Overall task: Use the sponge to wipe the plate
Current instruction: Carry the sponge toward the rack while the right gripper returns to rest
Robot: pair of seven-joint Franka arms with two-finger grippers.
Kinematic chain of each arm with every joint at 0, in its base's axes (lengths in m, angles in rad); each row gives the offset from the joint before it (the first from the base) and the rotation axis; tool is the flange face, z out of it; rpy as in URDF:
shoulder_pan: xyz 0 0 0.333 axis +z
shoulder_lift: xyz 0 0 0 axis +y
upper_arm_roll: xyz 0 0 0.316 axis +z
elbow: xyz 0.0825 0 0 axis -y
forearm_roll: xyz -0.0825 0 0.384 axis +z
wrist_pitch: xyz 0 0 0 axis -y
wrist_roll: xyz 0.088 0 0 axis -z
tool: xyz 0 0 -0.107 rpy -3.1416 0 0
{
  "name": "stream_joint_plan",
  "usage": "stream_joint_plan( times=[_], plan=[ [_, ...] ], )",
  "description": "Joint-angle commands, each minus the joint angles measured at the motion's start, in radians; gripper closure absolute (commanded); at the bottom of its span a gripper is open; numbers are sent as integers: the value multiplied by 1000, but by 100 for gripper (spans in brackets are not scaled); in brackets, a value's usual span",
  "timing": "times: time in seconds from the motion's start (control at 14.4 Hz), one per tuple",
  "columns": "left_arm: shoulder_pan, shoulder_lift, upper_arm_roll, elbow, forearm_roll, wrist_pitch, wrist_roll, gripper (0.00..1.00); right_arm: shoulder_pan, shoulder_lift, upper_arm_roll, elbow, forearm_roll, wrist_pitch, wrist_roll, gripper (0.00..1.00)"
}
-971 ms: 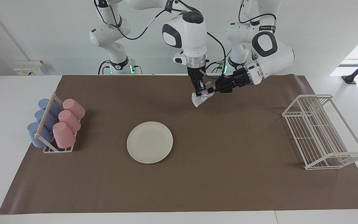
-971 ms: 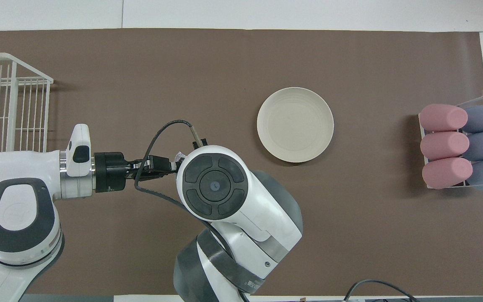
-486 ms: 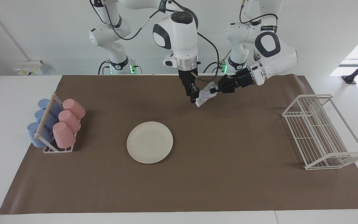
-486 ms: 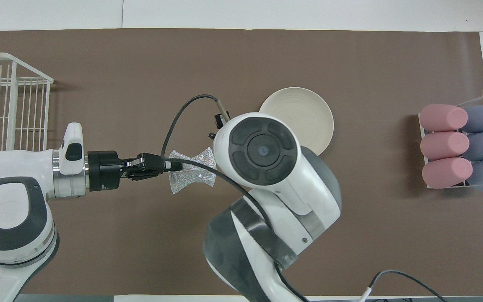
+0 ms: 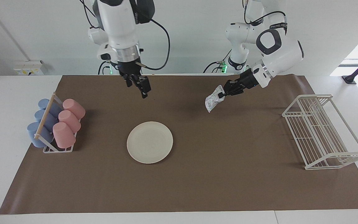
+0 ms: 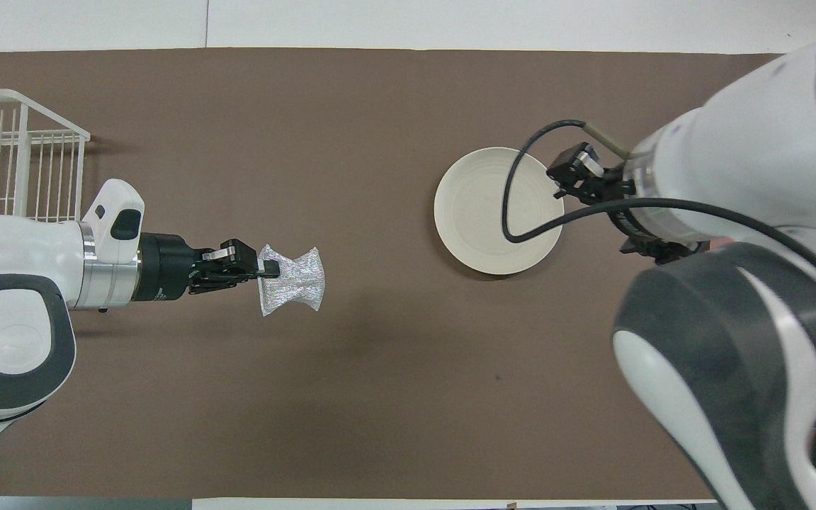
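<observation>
The sponge [image 5: 211, 100] hangs pinched in the left gripper [image 5: 222, 94], raised above the brown mat [image 5: 228, 186] toward the left arm's end of the table. The plate [image 5: 149, 142] lies flat on the mat at about eight o'clock from the sponge in the facing view, well apart from it. The right gripper [image 5: 143, 87] hovers empty, fingers parted, above the mat at roughly twelve o'clock from the plate.
</observation>
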Motion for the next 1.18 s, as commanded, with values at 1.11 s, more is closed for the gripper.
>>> stream_joint_plan(
  times=[1.11],
  plan=[
    [-8,185,-8,410,949,-514,-302,100,-244,-49,-38,20,-60,-200,-935,0]
  ],
)
